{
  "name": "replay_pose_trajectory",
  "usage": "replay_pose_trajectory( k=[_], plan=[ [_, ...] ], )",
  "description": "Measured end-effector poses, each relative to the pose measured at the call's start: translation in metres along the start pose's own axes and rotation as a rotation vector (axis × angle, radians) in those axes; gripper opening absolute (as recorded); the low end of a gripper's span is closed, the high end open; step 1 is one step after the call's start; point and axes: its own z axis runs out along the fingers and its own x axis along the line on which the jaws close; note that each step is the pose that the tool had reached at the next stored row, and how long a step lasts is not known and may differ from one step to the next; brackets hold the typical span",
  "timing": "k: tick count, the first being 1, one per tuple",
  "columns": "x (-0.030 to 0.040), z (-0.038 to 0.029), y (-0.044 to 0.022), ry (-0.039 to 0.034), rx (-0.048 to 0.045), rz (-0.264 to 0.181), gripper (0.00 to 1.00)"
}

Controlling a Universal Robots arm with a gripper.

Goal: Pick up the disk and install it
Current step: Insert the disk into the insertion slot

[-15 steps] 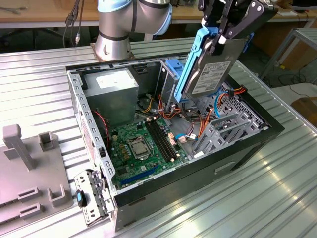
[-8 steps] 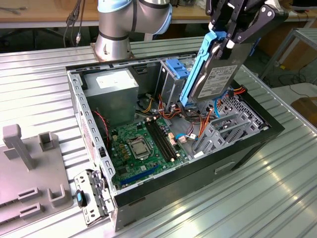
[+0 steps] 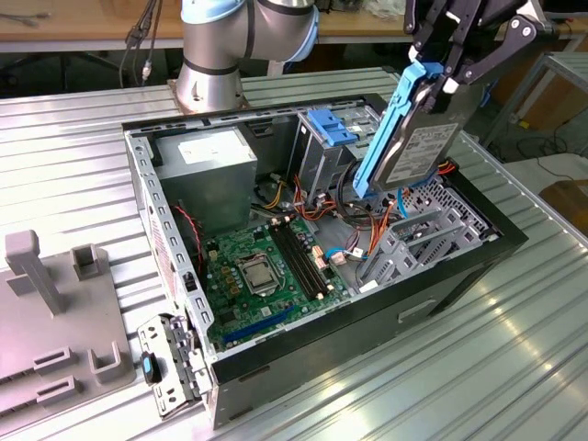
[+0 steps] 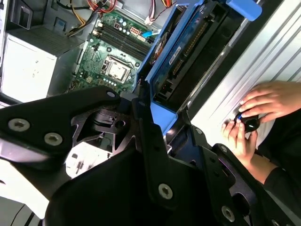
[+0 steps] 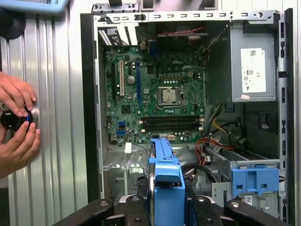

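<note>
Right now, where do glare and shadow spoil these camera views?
Exterior view: glare streaks the ribbed table; the disk in the gripper is partly in shadow. Second wrist view: the table beside a person's hand washes out white. First wrist view: motherboard well lit, shadow beside the power supply.

Robot lab: aluminium bench (image 3: 514, 367), opened PC (image 3: 367, 333)
</note>
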Motion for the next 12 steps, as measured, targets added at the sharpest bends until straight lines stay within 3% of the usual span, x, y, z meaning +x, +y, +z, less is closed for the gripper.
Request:
replay_pose_trajectory(
  k=[5, 8, 12],
  plan=[
    [0.0012, 0.001, -0.0073, 0.0072, 0.0003, 0.0, 0.37],
    [0.0019, 0.0018, -0.0133, 0.0275, 0.001, -0.001, 0.37],
    [0.0031, 0.0032, -0.0194, 0.0351, 0.0012, -0.001, 0.37]
  ],
)
